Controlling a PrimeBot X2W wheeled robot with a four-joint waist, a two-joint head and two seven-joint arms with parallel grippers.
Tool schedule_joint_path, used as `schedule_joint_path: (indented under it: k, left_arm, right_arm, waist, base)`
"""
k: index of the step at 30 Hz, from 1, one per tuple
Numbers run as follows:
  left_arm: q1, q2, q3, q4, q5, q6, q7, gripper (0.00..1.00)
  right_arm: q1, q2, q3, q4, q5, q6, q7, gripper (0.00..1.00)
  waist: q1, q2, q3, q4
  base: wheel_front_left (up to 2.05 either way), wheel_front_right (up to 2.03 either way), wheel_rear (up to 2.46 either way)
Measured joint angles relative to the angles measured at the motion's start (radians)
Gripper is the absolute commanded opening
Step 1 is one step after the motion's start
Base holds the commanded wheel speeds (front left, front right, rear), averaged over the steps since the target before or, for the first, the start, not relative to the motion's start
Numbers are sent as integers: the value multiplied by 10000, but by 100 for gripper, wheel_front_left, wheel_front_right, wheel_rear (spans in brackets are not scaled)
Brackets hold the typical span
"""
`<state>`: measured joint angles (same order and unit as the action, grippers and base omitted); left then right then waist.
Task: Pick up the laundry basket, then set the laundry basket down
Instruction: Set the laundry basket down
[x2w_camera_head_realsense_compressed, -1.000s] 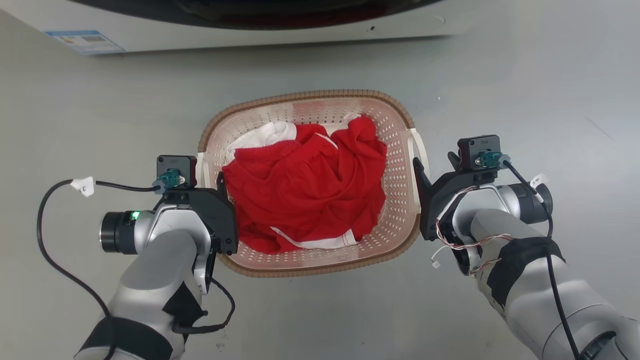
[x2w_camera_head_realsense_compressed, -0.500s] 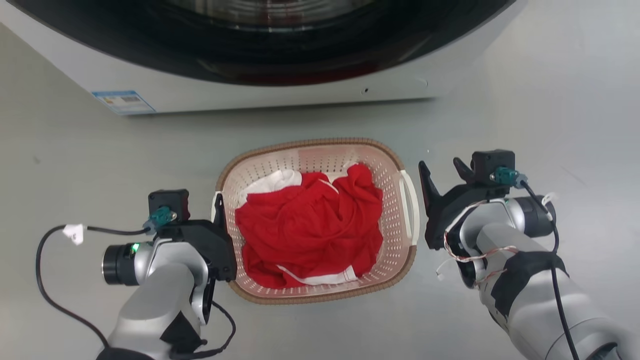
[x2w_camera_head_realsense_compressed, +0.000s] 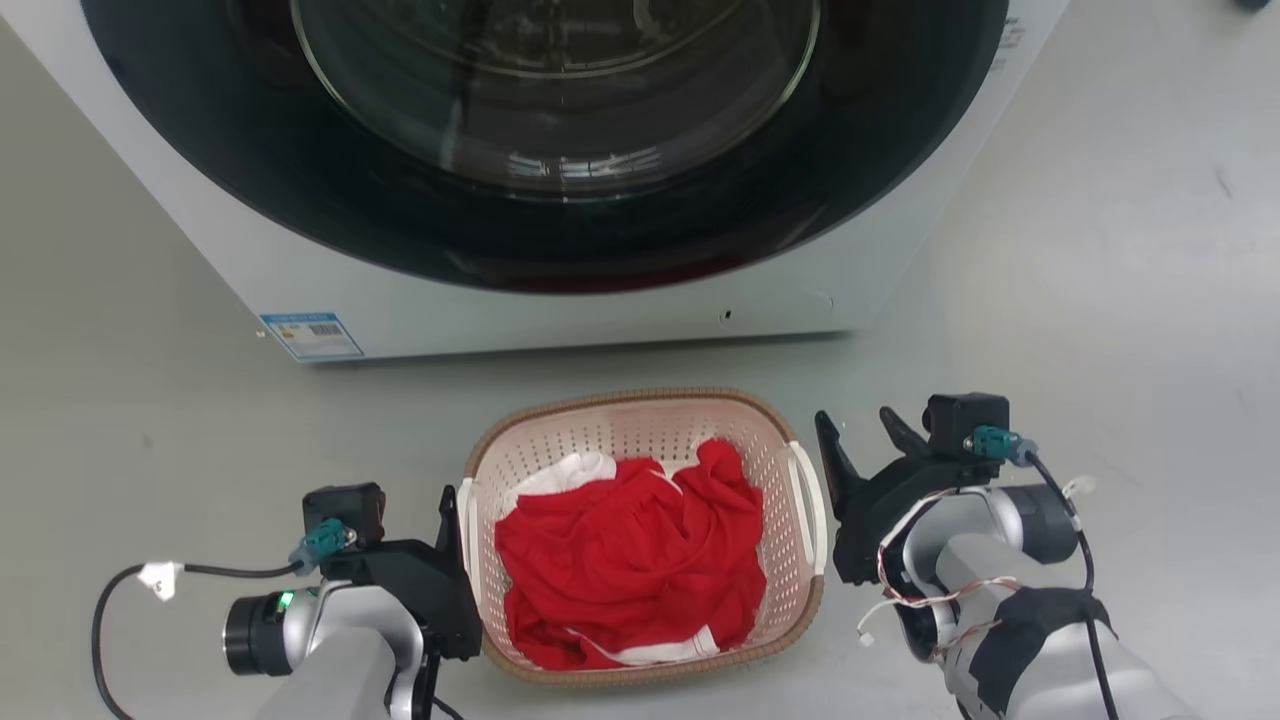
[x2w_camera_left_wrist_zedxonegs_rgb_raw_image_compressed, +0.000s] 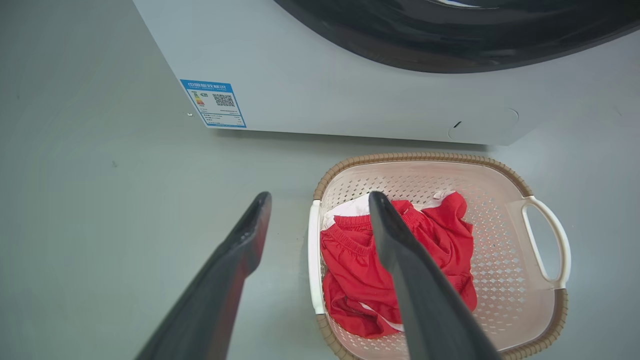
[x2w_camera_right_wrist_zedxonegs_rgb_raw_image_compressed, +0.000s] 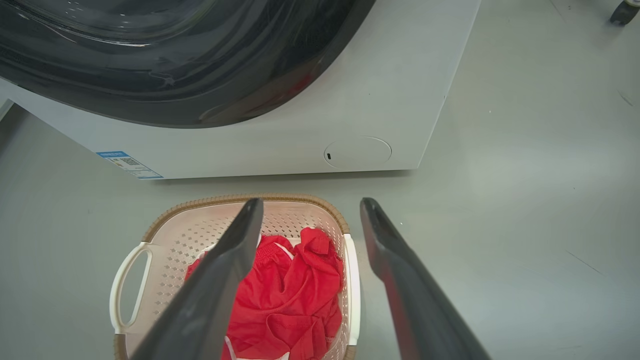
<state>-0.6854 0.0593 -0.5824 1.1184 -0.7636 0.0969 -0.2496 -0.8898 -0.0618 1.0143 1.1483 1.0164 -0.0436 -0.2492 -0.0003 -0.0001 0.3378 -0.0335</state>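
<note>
Beside the laundry basket (x2w_camera_head_realsense_compressed: 640, 432), the left hand (x2w_camera_left_wrist_zedxonegs_rgb_raw_image_compressed: 318, 200) and right hand (x2w_camera_head_realsense_compressed: 853, 425) hang open, drawn off its white handles (x2w_camera_head_realsense_compressed: 808, 495) since a second ago; it rests on the floor (x2w_camera_head_realsense_compressed: 150, 450), washer (x2w_camera_head_realsense_compressed: 620, 310) just beyond, so the set-down looks done. The left wrist view shows both left fingers (x2w_camera_left_wrist_zedxonegs_rgb_raw_image_compressed: 400, 260) spread; the head view hides one

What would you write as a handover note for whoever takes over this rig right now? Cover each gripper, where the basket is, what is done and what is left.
Left gripper: open, by the left handle, holding nothing.
Right gripper: open, just off the right handle, holding nothing.
Laundry basket: on the floor before the washer, red clothes inside.
Done: basket stands set down; whether it was lifted first cannot be told here.
Left: if not yet lifted, close on both handles, lift, set down.
</note>
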Motion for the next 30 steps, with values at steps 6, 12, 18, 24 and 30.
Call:
schedule_joint_path:
  k: [6, 12, 18, 24, 30]
  left_arm:
    - [595, 58, 59, -796, 347, 35, 0, 100]
    - [1460, 328, 247, -1691, 809, 90, 0, 100]
    - [2425, 422, 514, -2765, 1156, 180, 0, 100]
    - [3208, 499, 794, -3672, 1578, 188, 0, 100]
    - [4083, 570, 1104, -4798, 2094, 267, 0, 100]
  right_arm:
    - [708, -29, -360, -548, -242, -82, 0, 100]
    - [1411, -142, -752, -1271, -633, -226, 0, 100]
    - [2159, -405, -1256, -2073, -1014, -384, 0, 100]
    - [2929, -673, -1730, -2847, -1486, -548, 0, 100]
    - [3862, -823, -2228, -3942, -2113, -637, 0, 100]
  waist:
    - [0, -1, -743, 44]
    - [0, -1, -1350, 90]
    - [1, 0, -1834, 129]
    - [2, 0, -2169, 186]
    - [2, 0, -2520, 268]
  base:
    - [0, 0, 0]
    - [0, 0, 0]
    - [0, 0, 0]
    - [0, 0, 0]
    - [0, 0, 0]
